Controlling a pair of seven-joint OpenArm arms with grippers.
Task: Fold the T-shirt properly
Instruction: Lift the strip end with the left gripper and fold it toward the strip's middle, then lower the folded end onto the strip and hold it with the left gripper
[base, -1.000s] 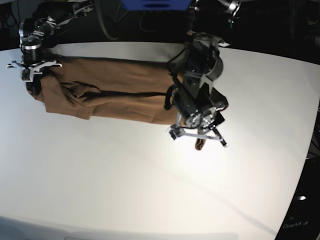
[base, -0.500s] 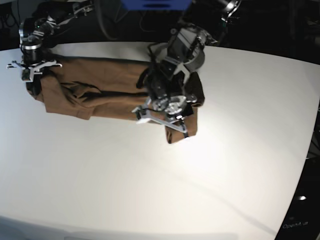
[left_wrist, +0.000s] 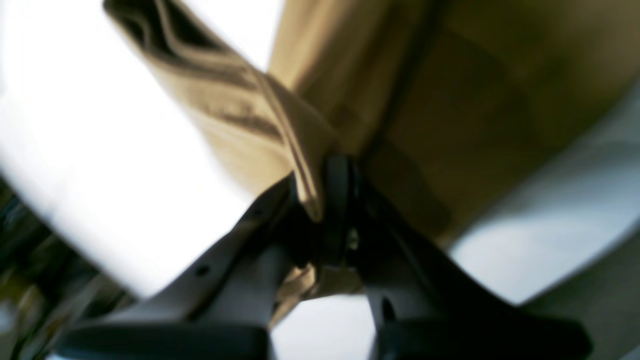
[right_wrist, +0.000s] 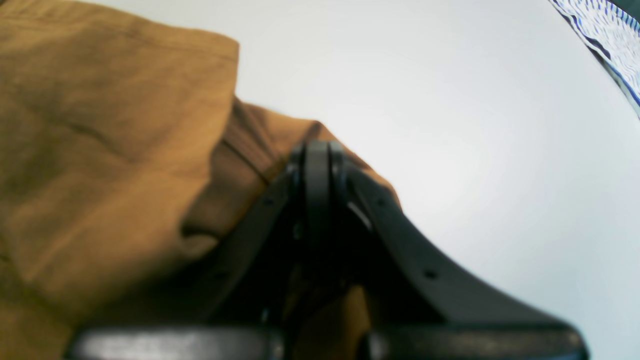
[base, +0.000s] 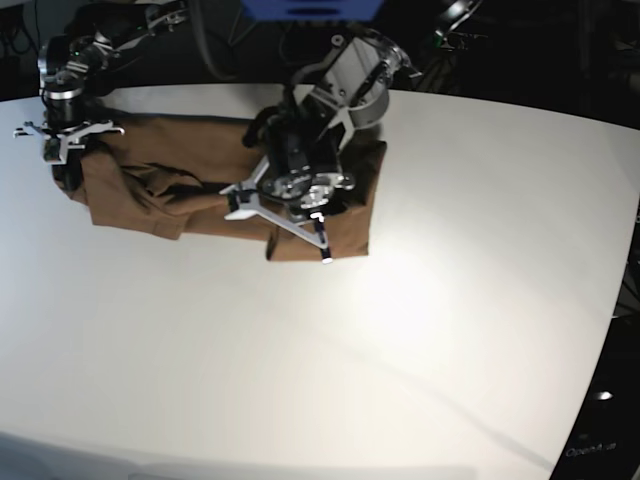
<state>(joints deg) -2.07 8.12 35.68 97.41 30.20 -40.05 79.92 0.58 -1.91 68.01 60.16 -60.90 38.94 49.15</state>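
Where pinched — T-shirt (base: 200, 165) between fingers (left_wrist: 340, 185)

The plain brown short-sleeved cotton T-shirt (base: 200, 175) lay along the far part of the broad white surface (base: 330, 360). The right pincer (base: 62, 160) sat at its left end; the left pincer (base: 285, 225) hung over its doubled-back right end.

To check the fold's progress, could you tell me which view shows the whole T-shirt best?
The base view: the whole T-shirt lies across the table. The wrist views show only close, blurred patches of cloth.
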